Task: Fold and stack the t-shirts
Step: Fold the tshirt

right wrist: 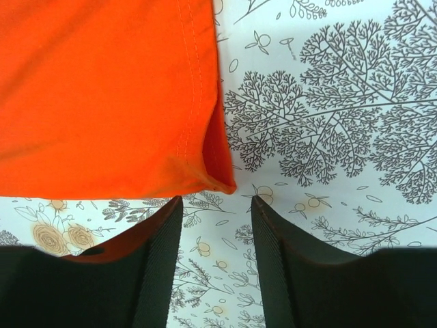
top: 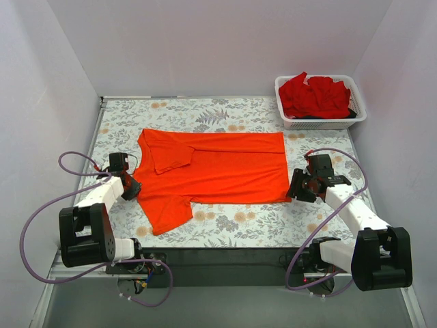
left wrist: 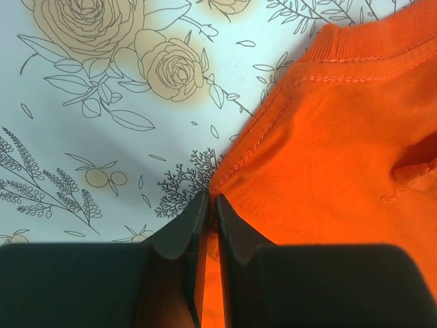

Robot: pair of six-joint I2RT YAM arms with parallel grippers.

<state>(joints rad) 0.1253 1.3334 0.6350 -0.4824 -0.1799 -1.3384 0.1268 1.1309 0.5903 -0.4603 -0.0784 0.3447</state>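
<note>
A bright orange-red t-shirt (top: pixel 218 171) lies partly folded on the flowered table, collar end to the left, hem to the right. My left gripper (top: pixel 132 188) is at its left edge near the shoulder; in the left wrist view the gripper (left wrist: pixel 210 205) is shut on the shirt's stitched edge (left wrist: pixel 252 147). My right gripper (top: pixel 298 186) is open just off the hem's near right corner; in the right wrist view the gripper (right wrist: pixel 217 205) stands apart, with the shirt corner (right wrist: pixel 222 179) just beyond the tips, not held. Deeper red t-shirts (top: pixel 315 96) are piled in the basket.
A white mesh basket (top: pixel 321 124) stands at the back right corner of the table. White walls enclose the table on three sides. Purple cables loop beside both arm bases. One sleeve (top: pixel 166 212) lies spread towards the near edge.
</note>
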